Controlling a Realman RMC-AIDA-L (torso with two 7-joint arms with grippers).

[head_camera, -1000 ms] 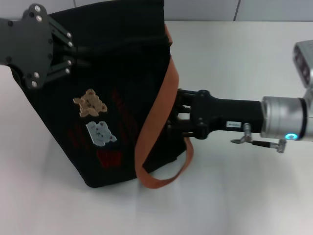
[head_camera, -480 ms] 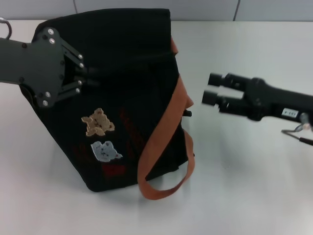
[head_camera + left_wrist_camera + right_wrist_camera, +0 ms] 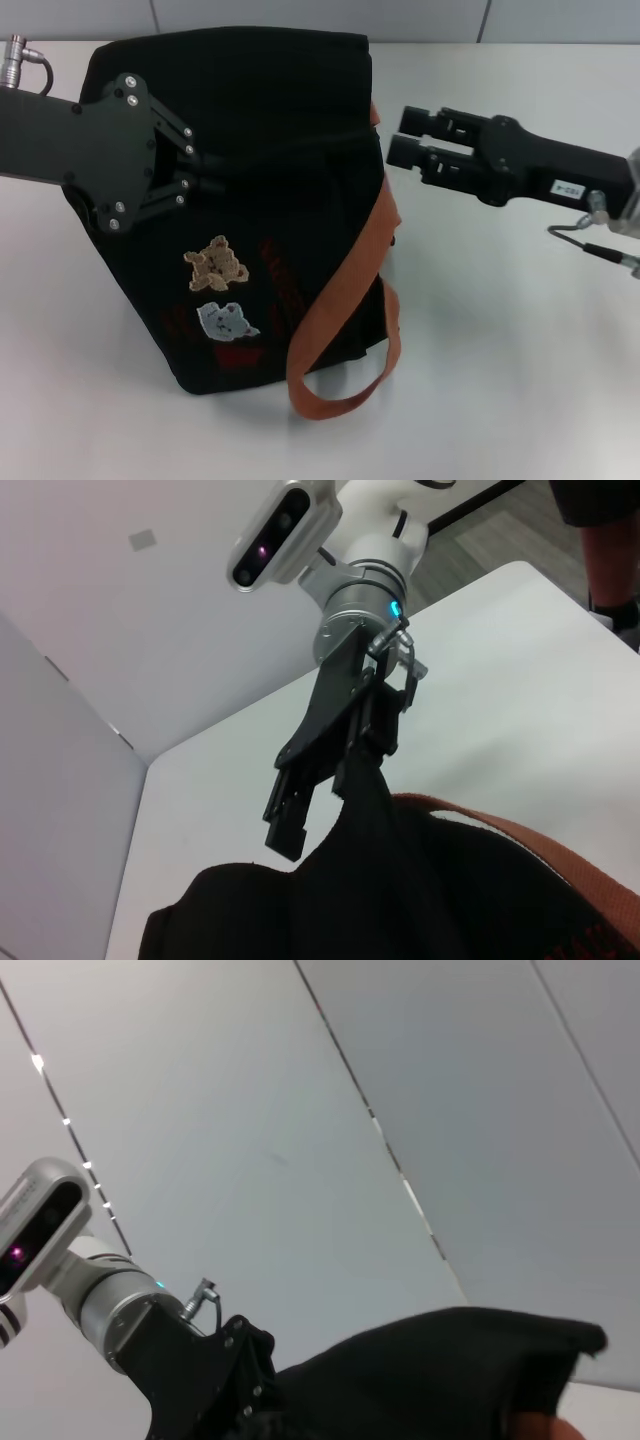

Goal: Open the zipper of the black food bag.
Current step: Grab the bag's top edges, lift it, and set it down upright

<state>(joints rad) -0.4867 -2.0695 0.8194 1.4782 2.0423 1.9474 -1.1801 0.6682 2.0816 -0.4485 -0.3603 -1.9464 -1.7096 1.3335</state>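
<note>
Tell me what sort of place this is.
Probably an indoor lab or test room. The black food bag sits alone on a plain white table, pale panelled walls rise behind it, and the left gripper and right gripper work at the bag from either side.

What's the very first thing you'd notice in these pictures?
A big black food bag with two little bear patches lying on the white table, its orange strap looping off the side. The left gripper grips the bag's fabric, and the right gripper hovers beside its right edge.

Right pincer (image 3: 398, 136) now off bag (image 3: 270, 120)
</note>
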